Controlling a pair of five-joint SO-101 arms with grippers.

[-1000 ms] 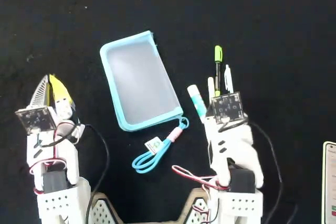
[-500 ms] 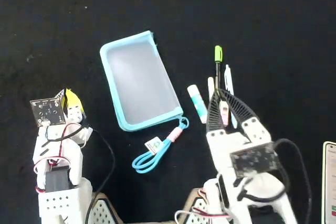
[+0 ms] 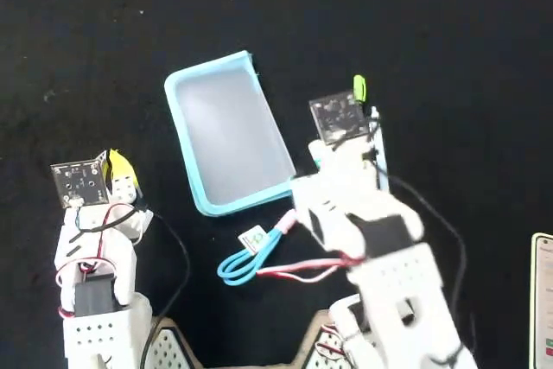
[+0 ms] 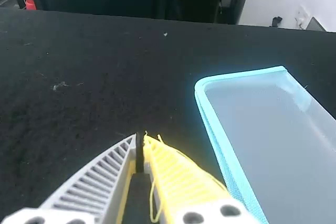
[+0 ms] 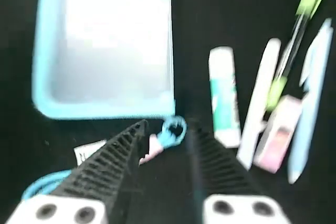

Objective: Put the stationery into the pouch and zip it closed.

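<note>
The light-blue pouch (image 3: 229, 131) lies flat at the table's middle, also seen in the left wrist view (image 4: 262, 129). Its blue strap (image 3: 246, 261) trails toward the front. My right arm (image 3: 346, 205) stretches over the stationery. My right gripper (image 5: 167, 128) is open, its black fingers on either side of the strap's blue ring (image 5: 174, 128) at the pouch's corner. Beside it lie a glue stick (image 5: 223, 95), a white pen (image 5: 260, 103), a green pen (image 5: 294, 35), a pink eraser (image 5: 278, 132) and a pale-blue pen (image 5: 310, 93). My left gripper (image 4: 140, 139) (image 3: 114, 166) is shut on nothing, left of the pouch.
A white tag (image 3: 253, 238) hangs on the strap. A red cable (image 3: 302, 270) runs from the right arm's base. A white object (image 3: 543, 300) lies at the right edge. Bare black cloth stretches behind and to the left of the pouch.
My right arm has swung forward and to the left, over the stationery to the pouch's strap ring. My left arm came down a second ago and has kept still since.
</note>
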